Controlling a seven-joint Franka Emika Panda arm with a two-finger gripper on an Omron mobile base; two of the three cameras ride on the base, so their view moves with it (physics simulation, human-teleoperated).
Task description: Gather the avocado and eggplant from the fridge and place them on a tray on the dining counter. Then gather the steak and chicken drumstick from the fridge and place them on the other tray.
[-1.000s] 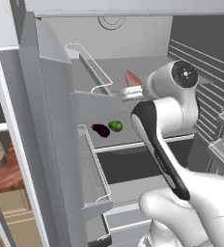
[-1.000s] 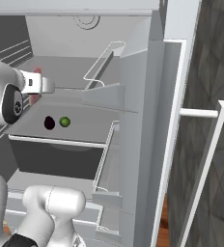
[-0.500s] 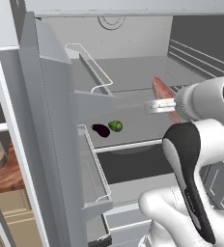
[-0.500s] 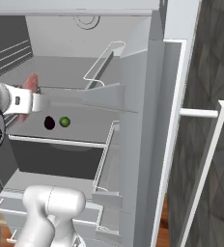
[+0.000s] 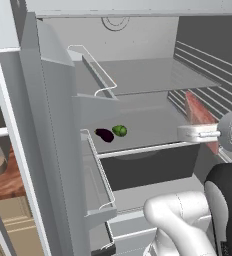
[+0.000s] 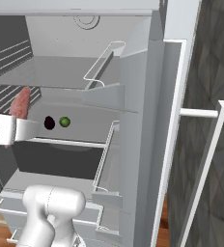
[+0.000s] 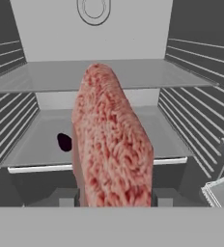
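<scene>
1 steak (image 7: 111, 140), 1 eggplant (image 5: 104, 134), 1 avocado (image 5: 119, 130) — 2 fridge shelves (image 5: 153, 75).

The steak (image 7: 112, 149), a marbled pink-red slab, stands on edge in front of the fridge's middle shelf (image 5: 153, 131). On that shelf the dark purple eggplant (image 5: 104, 134) lies just beside the green avocado (image 5: 119, 130).

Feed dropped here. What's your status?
Gripper shut on red marbled steak slab, in front of fridge. Dark purple eggplant, green avocado on shelf. Path clear.
</scene>
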